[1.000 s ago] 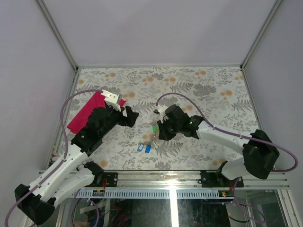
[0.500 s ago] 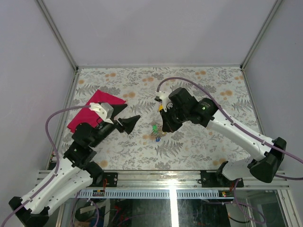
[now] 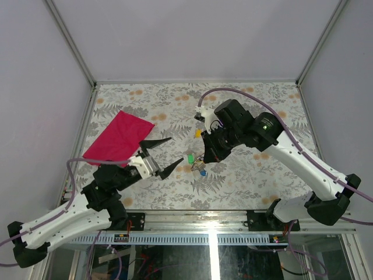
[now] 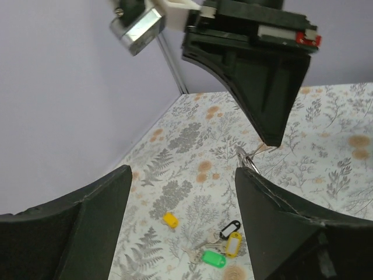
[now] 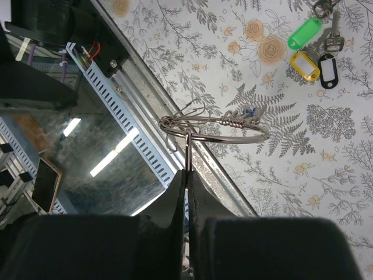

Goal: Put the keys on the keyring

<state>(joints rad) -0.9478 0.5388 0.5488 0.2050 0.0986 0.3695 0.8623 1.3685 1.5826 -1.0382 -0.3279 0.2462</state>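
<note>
At my right hand (image 5: 186, 172): fingers pinched fully closed on the wire of the keyring (image 5: 233, 121). The ring sticks out sideways past the tips, with a small coil of wire wound on its far side and a few loose wire ends on the other. Wrist cam shows it raised off the surface (image 3: 256, 169). The keys (image 5: 306, 58) are not on it: they lie bunched on the surface off to one side of the ring, with green, yellow and black tags showing in the wrist cam and a blue one in the top cam. A lone yellow tag (image 4: 170, 219) sits near the bunch but apart from it. My left hand (image 3: 173, 150) is spread wide with nothing in it, hovering just beside the bunch and pointing at my right hand. The red cloth (image 3: 119, 135) lies flat, well apart, by the left edge of the surface.
</note>
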